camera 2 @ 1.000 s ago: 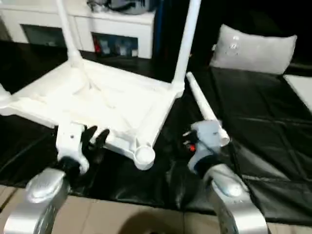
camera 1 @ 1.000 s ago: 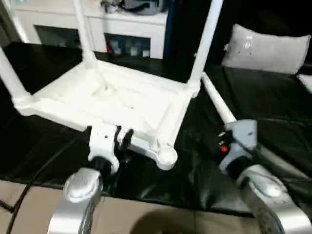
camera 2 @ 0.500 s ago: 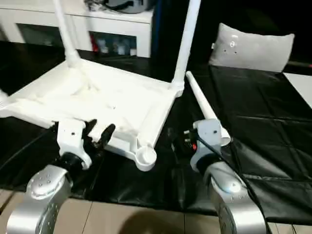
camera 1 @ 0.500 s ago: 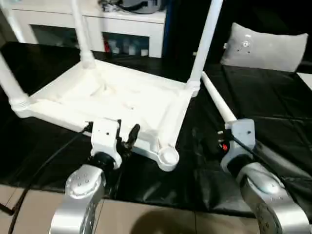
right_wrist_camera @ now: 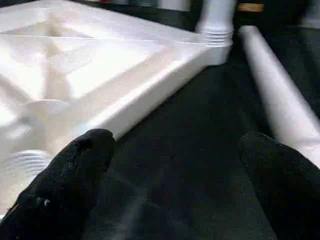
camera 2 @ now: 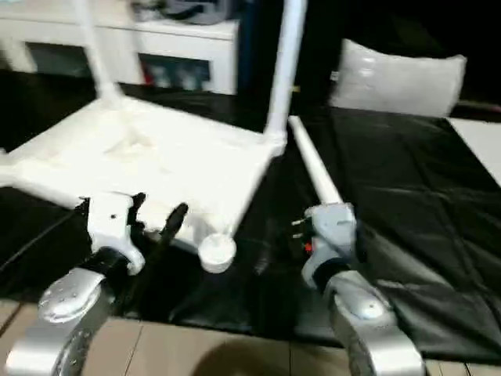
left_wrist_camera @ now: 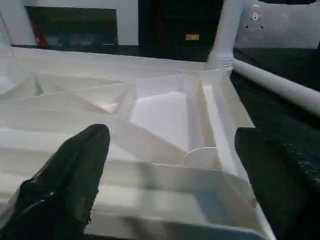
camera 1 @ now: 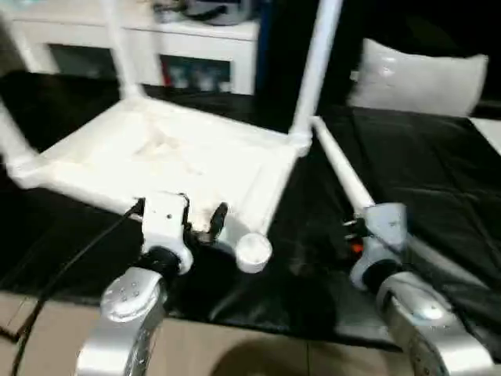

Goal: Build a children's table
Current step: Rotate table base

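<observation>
Loose long white plastic leg point(camera 1: 342, 174) lies near-to-far, just beyond the right gripper point(right_wrist_camera: 175, 165), prob. nearest; both grippers wide, empty.

- Table top point(camera 1: 168, 160): white plastic, upside down on black surface, ribbed hollow underside facing up.
- 3 legs fitted, standing upright: back-left point(camera 1: 117, 51), back-right point(camera 1: 313, 70), left corner point(camera 1: 12, 141).
- Near-right corner socket point(camera 1: 254, 251): round, no leg in it.
- 4th leg point(camera 1: 340, 174): loose, lying flat just beside top's right edge.
</observation>
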### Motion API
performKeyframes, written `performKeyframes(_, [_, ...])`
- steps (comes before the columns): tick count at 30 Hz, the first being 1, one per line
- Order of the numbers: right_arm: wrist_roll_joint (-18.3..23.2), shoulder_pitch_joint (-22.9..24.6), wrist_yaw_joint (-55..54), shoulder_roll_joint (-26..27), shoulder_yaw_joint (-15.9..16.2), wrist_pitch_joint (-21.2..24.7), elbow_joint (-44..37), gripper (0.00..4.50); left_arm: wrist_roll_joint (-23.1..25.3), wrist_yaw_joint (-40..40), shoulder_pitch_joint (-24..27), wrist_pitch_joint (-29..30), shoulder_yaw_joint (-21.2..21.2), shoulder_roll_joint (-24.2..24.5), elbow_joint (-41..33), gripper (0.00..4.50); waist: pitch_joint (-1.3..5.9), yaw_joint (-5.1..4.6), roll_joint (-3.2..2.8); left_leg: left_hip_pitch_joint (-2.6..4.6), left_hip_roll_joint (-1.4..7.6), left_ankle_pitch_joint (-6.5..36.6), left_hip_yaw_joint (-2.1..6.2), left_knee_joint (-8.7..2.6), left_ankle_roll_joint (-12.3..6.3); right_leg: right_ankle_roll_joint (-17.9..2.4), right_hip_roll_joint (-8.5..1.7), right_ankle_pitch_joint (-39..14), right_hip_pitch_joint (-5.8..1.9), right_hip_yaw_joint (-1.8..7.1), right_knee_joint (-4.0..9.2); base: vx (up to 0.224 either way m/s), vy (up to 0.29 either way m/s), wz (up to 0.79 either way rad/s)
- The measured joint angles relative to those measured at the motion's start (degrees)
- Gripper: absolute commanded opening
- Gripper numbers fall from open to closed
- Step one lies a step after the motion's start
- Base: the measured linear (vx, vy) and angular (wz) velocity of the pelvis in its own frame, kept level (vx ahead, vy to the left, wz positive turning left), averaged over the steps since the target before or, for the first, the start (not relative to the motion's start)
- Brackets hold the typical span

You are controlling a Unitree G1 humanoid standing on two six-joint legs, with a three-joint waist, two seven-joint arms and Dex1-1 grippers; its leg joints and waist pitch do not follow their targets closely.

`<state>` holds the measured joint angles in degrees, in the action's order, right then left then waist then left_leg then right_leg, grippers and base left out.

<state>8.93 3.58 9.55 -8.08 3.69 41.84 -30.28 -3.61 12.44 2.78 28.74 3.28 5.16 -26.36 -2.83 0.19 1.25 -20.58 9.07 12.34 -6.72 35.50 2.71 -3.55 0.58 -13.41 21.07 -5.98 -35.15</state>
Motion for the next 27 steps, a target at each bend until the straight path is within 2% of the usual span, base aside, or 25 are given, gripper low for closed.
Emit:
performKeyframes(1, [0.09, -0.18, 0.31, 0.02, 0.08, 0.0, 0.04, 4.5, 0.0, 0.0, 0.02, -0.16, -0.01, 0.0, 0.0, 4.47, -0.12, -0.01, -0.01, 0.36, 0.13, -0.01, -0.25, -0.11, 0.05, 0.0, -0.03, 0.0, -0.45, -0.02, 0.33, 0.006, 0.051, 0.04])
performKeyframes(3, [0.4, -0.99, 0.86, 0.15, 0.13, -0.16, 0.18, 4.5, 0.0, -0.01, 0.31, -0.4, -0.16, 0.07, -0.03, 4.47, -0.91, -0.24, -0.29, 2.5, 0.57, 0.72, -1.28, -0.17, 0.42, 0.1, -0.05, -0.06, -1.85, 0.12, 1.15, -0.002, 0.071, -0.13])
performKeyframes(4, [0.72, -1.44, 0.93, 0.38, 0.22, -0.24, 0.17, 4.5, 0.0, -0.01, 0.53, -0.42, -0.3, 0.56, -0.16, 4.47, -1.19, -0.22, -0.43, 3.6, 1.07, 1.14, -2.22, -0.21, 0.52, 0.38, -0.23, -0.92, -2.29, 0.12, 0.75, 0.006, 0.075, -0.49])
performKeyframes(6, [1.14, -1.28, 0.94, 0.64, 0.1, -0.5, 0.16, 4.5, 0.0, -0.01, 0.55, -0.46, -0.37, 1.28, -0.41, 4.47, -1.7, 0.67, 0.89, 5.69, 1.91, 1.87, -5.57, -0.52, 0.74, 1.07, -3.09, -4.79, -1.89, -0.31, -7.21, 0.01, 0.023, -0.65])
performKeyframes(7, [1.34, -1.14, 0.93, 0.54, -0.12, -0.6, 0.13, 4.5, -0.01, 0.02, 0.66, -0.45, 0.02, 1.23, -0.41, 4.47, -1.71, 1.41, 1.42, 6.74, 2.76, 2.19, -7.25, -0.56, 1.19, 0.84, -4.1, -5.68, -1.85, -0.23, -9.55, 0.025, -0.054, -0.69])
performKeyframes(8, [1.48, -1.31, 0.96, 0.58, -0.26, -0.78, 0.12, 4.5, 0.01, 0.11, 0.97, -0.46, 0.33, 1.32, -0.56, 4.47, -1.51, 2.18, 1.83, 7.58, 3.64, 2.62, -8.67, -0.56, 1.92, 0.77, -5.18, -7.0, -2.36, 0.21, -9.62, 0.087, -0.102, -0.84])
performKeyframes(9, [1.64, -1.57, 1.04, 0.62, -0.18, -0.98, 0.02, 4.5, 0.06, 0.16, 1.18, -0.5, 0.29, 1.73, -0.86, 4.47, -1.09, 2.58, 2.49, 7.6, 3.67, 2.99, -9.62, -0.46, 2.56, 1.86, -6.15, -7.79, -2.56, 1.17, -7.46, 0.087, -0.102, -0.84])
performKeyframes(10, [1.69, -1.75, 1.06, 0.35, -0.21, -1.11, 0.1, 4.5, 0.09, 0.19, 1.36, -0.52, 0.4, 1.72, -0.75, 4.47, -0.53, 2.99, 3.07, 6.19, 3.32, 4.16, -8.51, 0.83, 2.58, 2.51, -5.93, -7.05, -2.29, 0.82, -7.27, 0.121, -0.106, -0.66])
performKeyframes(11, [1.59, -0.89, 1.06, -0.53, -0.99, -1.13, 0.48, 4.5, 0.07, 0.33, 1.21, -0.52, 1.52, 1.29, -0.34, 4.47, -0.18, 3.15, 1.91, 3.28, 1.89, 6.18, -4.34, 4.7, -0.37, 2.05, -4.81, -7.12, -2.23, 1.02, -6.82, 0.115, -0.093, -0.3])
performKeyframes(12, [1.45, -0.78, 1.07, -1.09, -1.41, -0.97, 1.64, 4.5, -0.01, 0.58, 1.3, -0.52, 2.65, 0.65, -0.34, 4.47, -0.07, 3.35, 1.91, 1.4, 0.11, 6.71, -2.77, 7.85, -1.63, 1.93, -4.75, -7.27, -2.53, 1.45, -6.64, 0.115, -0.093, -0.3])
performKeyframes(13, [1.25, -0.8, 1.12, -1.68, -1.66, -0.85, 2.01, 4.5, -0.01, 0.67, 1.33, -0.53, 3.36, 0.51, -0.36, 4.47, 0.09, 3.22, 1.69, -0.59, -1.43, 6.59, -1.48, 9.74, -1.64, 1.93, -4.61, -7.3, -3.17, 1.38, -5.85, 0.131, -0.078, -0.13])
performKeyframes(14, [1.24, -1.01, 1.56, -1.93, -1.49, -0.77, 1.95, 4.5, 0.04, 0.68, 1.25, -0.55, 3.34, 0.6, -0.49, 4.47, 0.39, 3.07, 1.09, -2.42, -2.25, 5.98, -1.14, 8.66, -1.91, 1.85, -4.03, -7.31, -4.32, 1.11, -4.58, 0.156, -0.041, -0.06])
performKeyframes(15, [1.26, -1.2, 1.89, -2.01, -1.28, -0.77, 1.92, 4.5, 0.06, 0.64, 1.17, -0.58, 3.31, 0.75, -0.73, 4.47, 0.57, 2.98, 0.26, -3.31, -2.12, 4.66, -1.16, 6.19, -2.07, 1.58, -3.45, -7.39, -5.39, 0.25, -3.53, 0.156, -0.041, -0.06])
performKeyframes(16, [1.28, -1.44, 2.15, -2.08, -1.12, -0.78, 1.92, 4.5, 0.06, 0.6, 1.14, -0.71, 3.34, 0.83, -1.03, 4.47, 0.59, 2.93, -0.63, -3.58, -1.51, 3.44, -1.23, 2.81, -2.89, 1.41, -2.31, -7.51, -6.68, -0.47, -2.43, 0.163, 0.004, 0.0])
performKeyframes(17, [1.28, -1.67, 2.34, -2.19, -0.98, -0.86, 2.03, 4.5, 0.1, 0.51, 1.15, -0.82, 3.34, 1.08, -1.34, 4.47, 0.41, 2.84, -2.32, -3.03, -0.24, 1.33, -0.83, 0.8, -3.94, 1.4, -0.6, -7.81, -8.69, -1.62, -0.99, 0.211, 0.06, -0.1])
performKeyframes(18, [1.36, -1.84, 2.66, -1.95, -0.38, -0.87, 2.26, 4.5, 0.18, 0.45, 1.43, -0.84, 3.21, 1.36, -1.45, 4.47, 0.37, 2.7, -2.61, -2.08, 0.52, -0.47, -0.21, 0.79, -2.96, 1.78, -0.17, -8.23, -10.23, -2.07, -0.45, 0.211, 0.06, -0.1])
performKeyframes(19, [1.49, -2.6, 3.11, -1.72, 0.39, -0.87, 2.44, 4.5, 0.22, 0.4, 1.51, -0.86, 3.05, 1.58, -1.57, 4.47, 0.38, 1.79, -2.78, -1.56, 0.54, -1.55, 0.25, 0.86, -2.14, 2.24, -0.1, -8.87, -10.92, -2.33, -0.32, 0.268, 0.069, -0.08])
performKeyframes(20, [1.65, -4.02, 3.46, -1.6, 1.4, -0.89, 2.58, 4.5, 0.37, 0.28, 1.41, -0.83, 2.0, 2.38, -1.54, 4.47, 0.44, 0.47, -1.12, -1.34, -0.47, -0.82, 0.11, 0.81, -2.2, 2.32, -0.75, -9.69, -9.75, -0.71, -2.51, 0.248, 0.023, 0.05])
performKeyframes(21, [1.65, -4.82, 3.45, -1.66, 1.43, -0.93, 2.57, 4.5, 0.63, 0.1, 1.44, -0.79, 1.65, 2.44, -1.43, 4.47, 0.6, -0.65, -0.2, -1.36, -1.04, -0.57, 0.07, 0.86, -2.64, 2.61, -1.26, -9.56, -7.91, 0.65, -4.9, 0.248, 0.023, 0.05])
performKeyframes(22, [1.61, -5.36, 3.42, -1.88, 1.42, -0.91, 2.8, 4.5, 0.85, 0.06, 1.52, -0.78, 1.74, 2.53, -1.41, 4.47, 0.72, -1.5, 0.04, -1.25, -1.21, -0.29, 0.07, 0.88, -2.71, 3.04, -1.67, -9.32, -6.65, 1.21, -6.21, 0.204, -0.002, 0.03])
performKeyframes(23, [1.34, -7.03, 3.22, -2.62, 1.39, -0.35, 4.24, 4.5, 1.17, 0.09, 1.41, -0.73, 2.17, 2.86, -1.42, 4.47, 0.97, -3.38, 0.47, -0.62, -1.36, 0.37, -0.15, 0.95, -2.88, 5.28, -2.83, -8.06, -2.9, 2.61, -7.89, 0.155, -0.021, 0.03])
performKeyframes(24, [0.94, -8.37, 3.01, -3.16, 1.29, 0.48, 5.48, 4.5, 1.2, 0.19, 1.15, -0.56, 2.42, 3.18, -1.42, 4.47, 1.05, -4.35, 0.67, -0.23, -1.5, 0.68, -0.33, 0.95, -2.86, 6.41, -3.76, -7.17, -0.89, 3.06, -7.8, 0.155, -0.021, 0.03])
performKeyframes(25, [0.2, -9.21, 2.68, -3.82, 1.11, 1.05, 6.42, 4.5, 1.17, 0.45, 0.74, -0.41, 2.79, 3.4, -1.49, 4.47, 1.15, -4.77, 1.34, 0.09, -1.82, 0.87, -0.9, 0.97, -2.82, 6.5, -4.43, -5.44, 0.88, 3.9, -5.89, 0.1, -0.048, 0.05])
performKeyframes(26, [-0.28, -10.95, 2.5, -4.82, 0.86, 2.15, 8.35, 4.5, 0.97, 1.22, 0.47, -0.35, 3.12, 3.71, -1.96, 4.47, 1.54, -4.73, 3.28, 0.04, -2.55, 1.5, -1.57, 1.52, -2.62, 6.07, -5.9, 0.14, 1.45, 5.02, -3.58, 0.059, -0.095, -0.03])
performKeyframes(27, [-0.6, -12.07, 2.43, -5.54, 0.28, 3.22, 10.12, 4.5, 0.59, 2.04, 0.48, -0.19, 3.83, 3.56, -2.08, 4.47, 1.55, -3.89, 2.9, -0.15, -2.4, 2.34, -1.24, 2.14, -4.34, 5.63, -5.51, -0.08, 1.44, 5.25, -3.45, 0.059, -0.095, -0.03])
